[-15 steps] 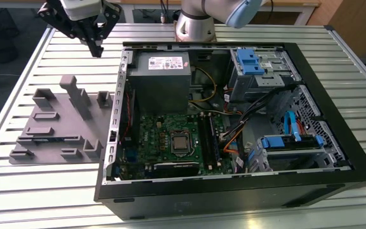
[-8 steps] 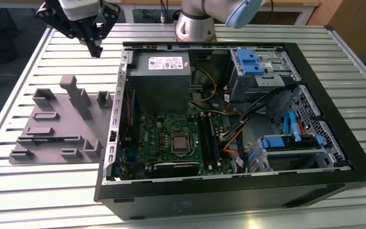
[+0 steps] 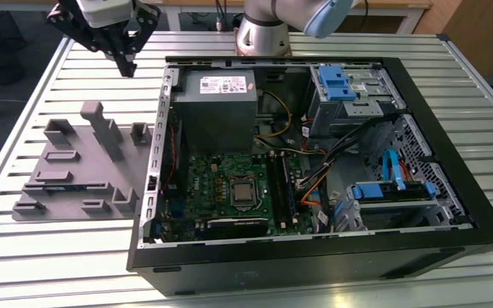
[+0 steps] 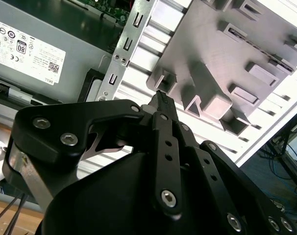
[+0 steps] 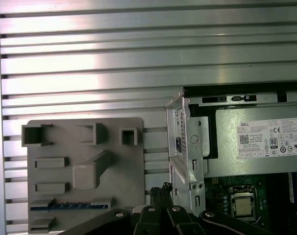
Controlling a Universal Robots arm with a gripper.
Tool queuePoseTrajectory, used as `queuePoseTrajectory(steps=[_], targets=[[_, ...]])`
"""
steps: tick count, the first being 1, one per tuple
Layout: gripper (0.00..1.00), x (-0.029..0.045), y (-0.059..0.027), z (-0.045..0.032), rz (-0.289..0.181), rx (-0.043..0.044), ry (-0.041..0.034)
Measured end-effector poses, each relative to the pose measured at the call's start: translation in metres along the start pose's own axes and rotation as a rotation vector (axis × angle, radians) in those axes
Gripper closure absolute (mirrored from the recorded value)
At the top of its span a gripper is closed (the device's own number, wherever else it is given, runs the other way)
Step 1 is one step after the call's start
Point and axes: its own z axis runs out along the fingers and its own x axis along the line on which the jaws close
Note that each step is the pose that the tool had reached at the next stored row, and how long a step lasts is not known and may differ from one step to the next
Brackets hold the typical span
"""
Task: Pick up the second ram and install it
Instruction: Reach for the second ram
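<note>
a white rectangular paper label lies on the top face of the grey metal power supply box, which sits inside the open black computer case. in both wrist views the label carries rows of small black print, a line of round certification marks, a square code pattern and a small dark badge with a number. in the exterior view its print is too small to make out.

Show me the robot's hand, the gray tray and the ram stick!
hand (image 3: 129, 68): exterior view, where its fingertips meet.
gray tray (image 5: 129, 171): first wrist view, bare flat part.
ram stick (image 5: 65, 206): first wrist view, middle of its edge in the tray's slot.
</note>
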Motion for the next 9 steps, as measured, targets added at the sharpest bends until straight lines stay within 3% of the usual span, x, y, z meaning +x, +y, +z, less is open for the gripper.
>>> queuePoseTrajectory(steps=[9], targets=[[0.89, 0.0024, -0.0002, 0.0, 0.0, 0.0001, 0.0]])
